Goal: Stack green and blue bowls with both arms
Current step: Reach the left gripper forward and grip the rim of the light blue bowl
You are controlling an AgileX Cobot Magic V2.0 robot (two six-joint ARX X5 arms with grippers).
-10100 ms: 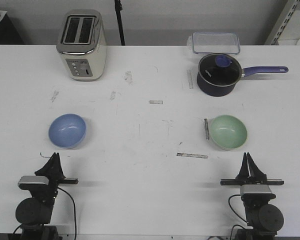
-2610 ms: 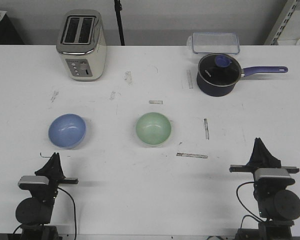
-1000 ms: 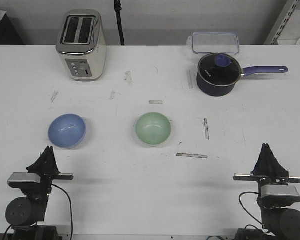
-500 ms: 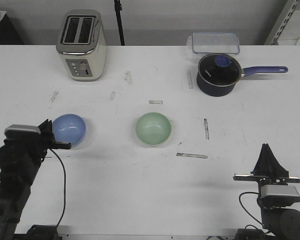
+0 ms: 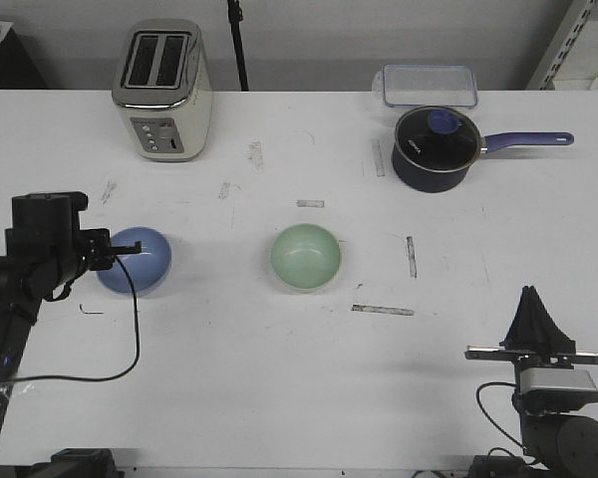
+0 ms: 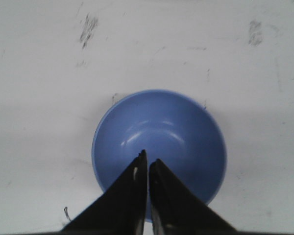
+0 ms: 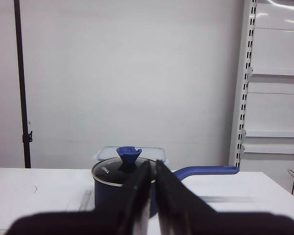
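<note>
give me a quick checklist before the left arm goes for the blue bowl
1. Left hand lined up over the blue bowl: ok, its tips point into the bowl in the left wrist view.
2. Left hand open enough to take the rim: not ok, the fingers sit nearly together.
3. Blue bowl upright and empty: ok.
4. Green bowl ready at the table's middle, upright and empty: ok.
5. Path between the two bowls free of objects: ok, only marks on the table.
6. Right hand out of the way: ok, parked at the near right edge, fingers together.
</note>
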